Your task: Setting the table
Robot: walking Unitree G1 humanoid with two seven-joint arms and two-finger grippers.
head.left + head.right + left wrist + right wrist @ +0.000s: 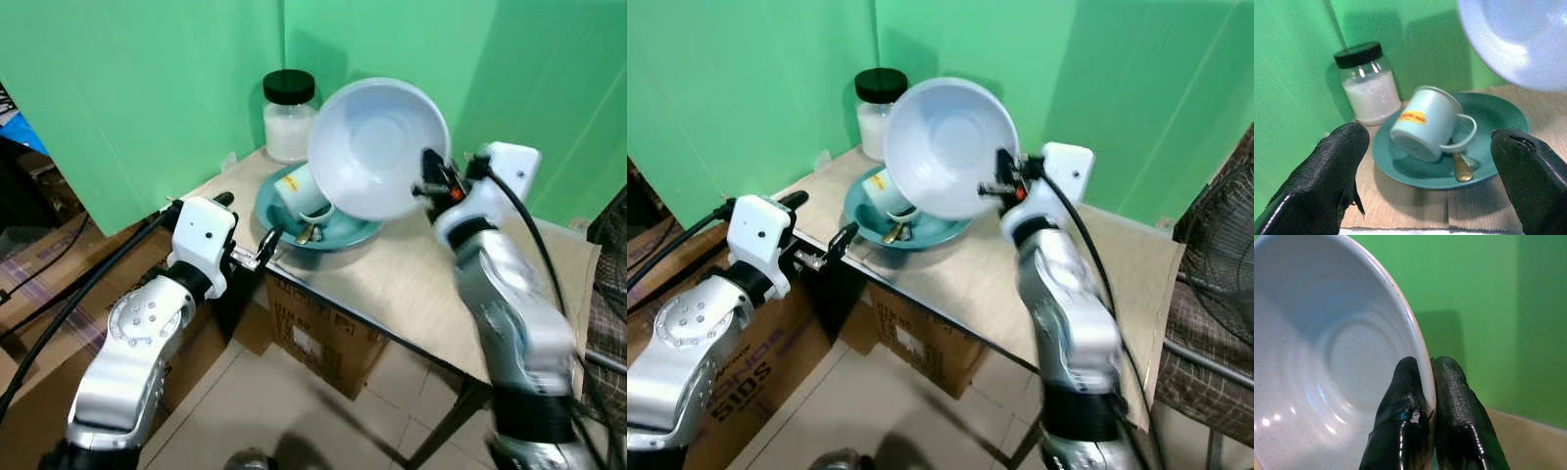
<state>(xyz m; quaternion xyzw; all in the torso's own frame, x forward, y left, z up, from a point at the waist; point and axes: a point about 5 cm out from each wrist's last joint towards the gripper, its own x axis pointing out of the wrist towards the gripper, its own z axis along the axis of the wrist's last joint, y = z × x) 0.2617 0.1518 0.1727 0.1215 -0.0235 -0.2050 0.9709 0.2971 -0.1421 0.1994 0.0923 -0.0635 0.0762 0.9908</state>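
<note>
Right wrist view: right pincer (1430,382) pinching bowl (1327,357) rim | left pincer (1435,176) spread near plate (1498,115), seemingly apart

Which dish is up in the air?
The white bowl, pinched by its rim in the right hand. The teal plate and the tipped mug stay on the table.

Light was bright and even, tinted by the green backdrop (147,98). Soft shadows fell on it behind the jar (1367,82) and bowl (377,147). Small highlights glinted on the bowl's glaze. The right arm (514,313) was motion-blurred; the left gripper's fingers (1327,171) loomed soft, out of focus.
</note>
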